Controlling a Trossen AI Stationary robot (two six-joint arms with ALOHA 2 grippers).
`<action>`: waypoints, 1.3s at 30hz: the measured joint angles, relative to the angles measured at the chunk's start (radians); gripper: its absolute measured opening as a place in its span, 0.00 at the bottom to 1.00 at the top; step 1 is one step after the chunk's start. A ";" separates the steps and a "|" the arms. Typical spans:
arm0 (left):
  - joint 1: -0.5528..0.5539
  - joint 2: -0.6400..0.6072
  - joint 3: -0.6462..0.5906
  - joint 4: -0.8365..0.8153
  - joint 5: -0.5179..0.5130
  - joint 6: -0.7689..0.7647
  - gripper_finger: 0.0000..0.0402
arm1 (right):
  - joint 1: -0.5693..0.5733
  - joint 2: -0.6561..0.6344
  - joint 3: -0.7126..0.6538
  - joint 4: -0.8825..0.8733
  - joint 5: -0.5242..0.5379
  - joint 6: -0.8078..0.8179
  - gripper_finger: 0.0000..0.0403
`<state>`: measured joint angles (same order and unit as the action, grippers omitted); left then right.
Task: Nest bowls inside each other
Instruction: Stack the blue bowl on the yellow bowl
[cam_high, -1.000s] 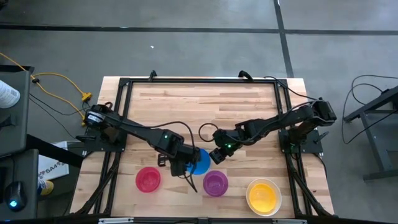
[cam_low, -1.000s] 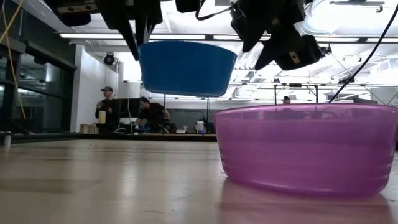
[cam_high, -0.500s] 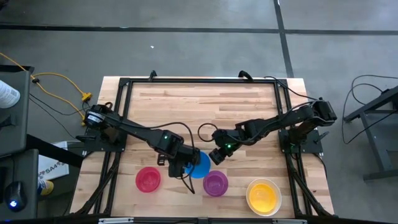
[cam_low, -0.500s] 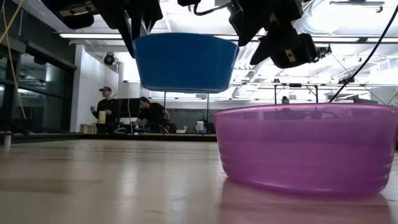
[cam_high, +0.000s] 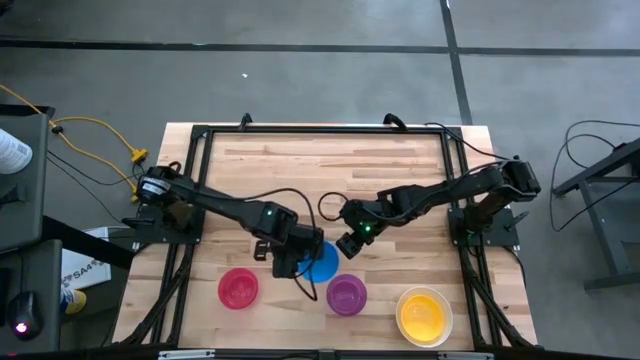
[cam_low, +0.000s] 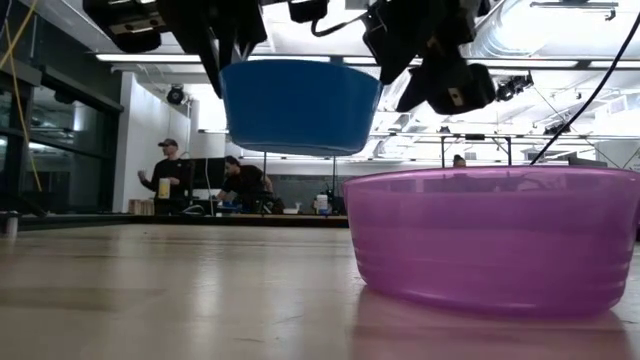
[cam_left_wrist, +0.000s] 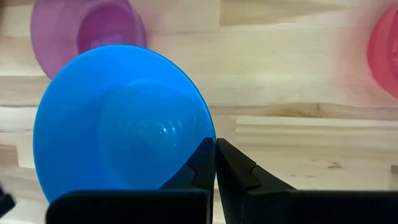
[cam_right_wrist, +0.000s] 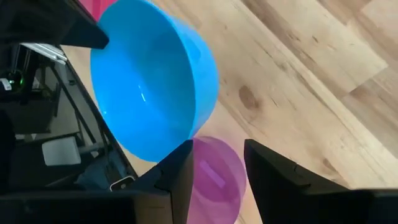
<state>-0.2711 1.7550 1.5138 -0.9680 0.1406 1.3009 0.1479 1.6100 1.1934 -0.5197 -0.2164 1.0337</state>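
Observation:
A blue bowl (cam_high: 322, 263) hangs above the table, held by my left gripper (cam_left_wrist: 214, 144), which is shut on its rim. In the low view the blue bowl (cam_low: 300, 105) is well clear of the wood. My right gripper (cam_high: 347, 246) stands open just off the bowl's far right side, with nothing between its fingers. A purple bowl (cam_high: 346, 294) rests on its base just near of the blue one. A pinkish-red bowl (cam_high: 238, 288) and a yellow bowl (cam_high: 422, 315) also stand on their bases along the near edge. My left gripper pinches the blue bowl's rim (cam_left_wrist: 210, 138) on the bowl's left side, one finger inside the bowl and one outside. The fingers come from above, slanting down. The bowl hangs mouth up, nearly level, clear of the table.
A dark cable loop (cam_high: 330, 210) lies over the middle of the table. A black frame (cam_high: 320, 128) runs around the tabletop. People stand in the room beyond the far edge (cam_low: 170, 180).
My left gripper has rolled a little at the wrist. The blue bowl, tilted a second ago with its right side lower, now hangs closer to level at about the same spot.

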 joint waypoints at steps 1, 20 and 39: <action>-0.001 0.000 0.000 0.000 0.000 -0.003 0.00 | -0.005 0.000 0.000 0.001 -0.005 -0.013 0.33; 0.003 0.000 0.000 0.016 0.007 0.000 0.00 | -0.023 0.000 0.000 0.004 -0.046 -0.062 0.33; -0.020 0.000 0.000 0.023 0.120 0.110 0.00 | -0.036 0.000 0.000 0.008 -0.044 -0.047 0.33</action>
<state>-0.2913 1.7550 1.5135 -0.9447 0.2604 1.4109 0.1121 1.6104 1.1936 -0.5114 -0.2607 0.9867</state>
